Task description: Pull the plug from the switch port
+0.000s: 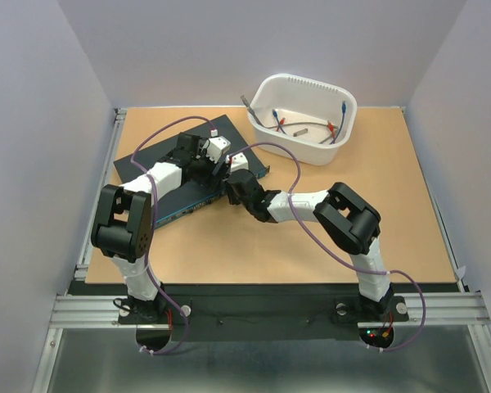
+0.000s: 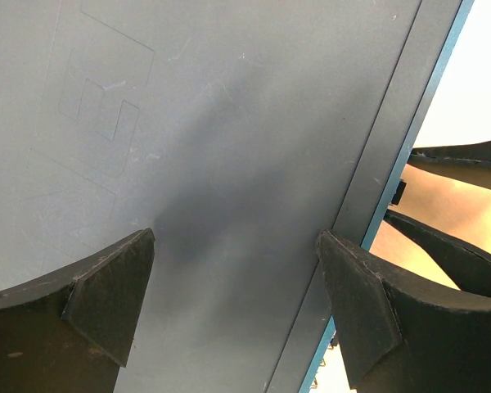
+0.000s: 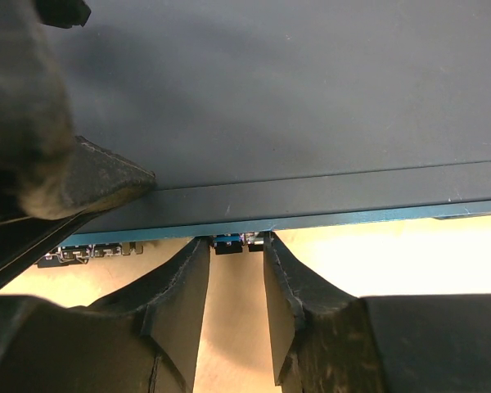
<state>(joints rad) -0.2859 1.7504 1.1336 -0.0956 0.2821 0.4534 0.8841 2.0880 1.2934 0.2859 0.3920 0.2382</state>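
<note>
The switch [image 1: 147, 162] lies slantwise on the surface [image 1: 376, 229] near its back left corner. The tub [image 1: 311, 152] sits by the back edge, right of the middle, with cables [image 1: 337, 123] in it. The left hand [image 2: 237, 246] hangs over the switch's top. The right hand [image 3: 233, 246] is at its near edge, its fingertips either side of a plug [image 3: 227, 243].

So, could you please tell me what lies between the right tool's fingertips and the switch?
In the right wrist view, a small blue plug sits in the switch's edge, just ahead of the right tool's open gap; nothing else intervenes.
</note>
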